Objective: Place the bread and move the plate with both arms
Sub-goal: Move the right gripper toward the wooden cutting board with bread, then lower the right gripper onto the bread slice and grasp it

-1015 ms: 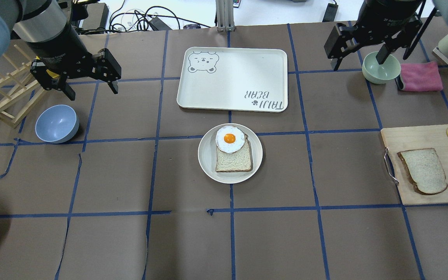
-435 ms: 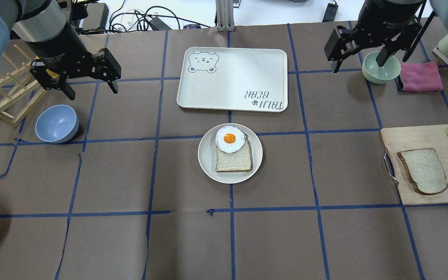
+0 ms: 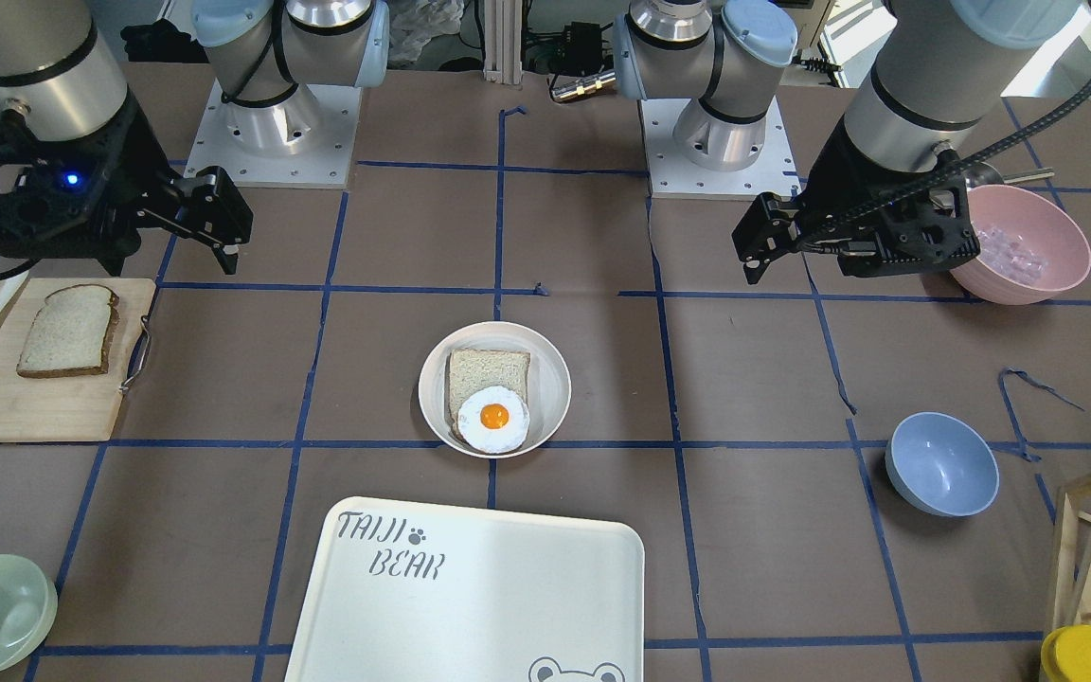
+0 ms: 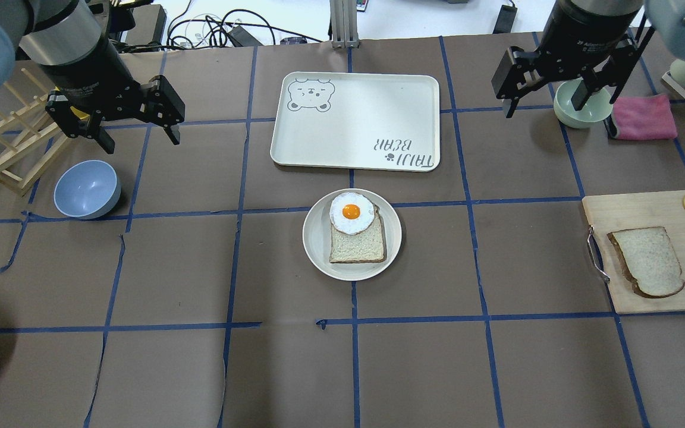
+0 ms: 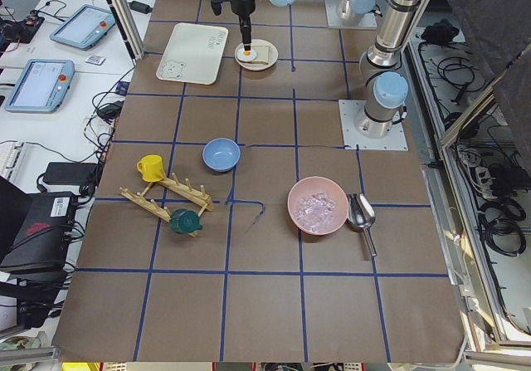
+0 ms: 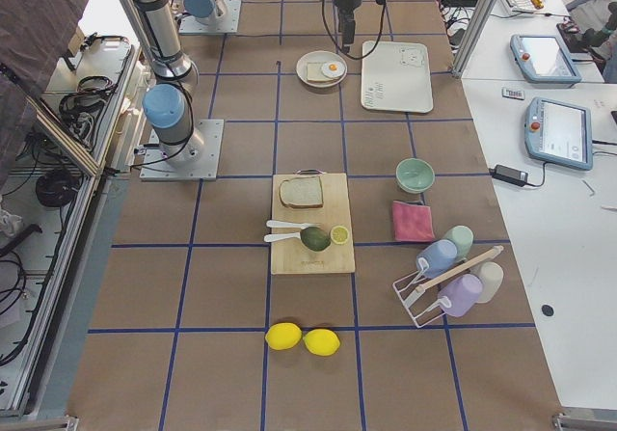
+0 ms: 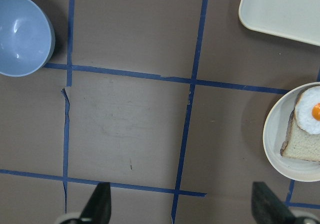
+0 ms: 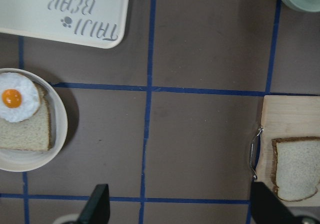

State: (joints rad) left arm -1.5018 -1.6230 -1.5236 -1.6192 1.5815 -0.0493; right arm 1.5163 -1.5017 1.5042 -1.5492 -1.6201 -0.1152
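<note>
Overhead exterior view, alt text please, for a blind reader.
A cream plate at centre holds a pale bread slice under a fried egg. The left tool and right tool hover open at the back; dark-crusted bread lies on the cutting board.

Blue-taped, perhaps paper-covered brown table (image 4: 164, 374)

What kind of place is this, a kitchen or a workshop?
Most likely a robotics lab staged as a kitchen: two robot arms bolted to a table gridded with blue tape, control tablets on a side bench, and a plate of sliced bread and fried egg.
</note>
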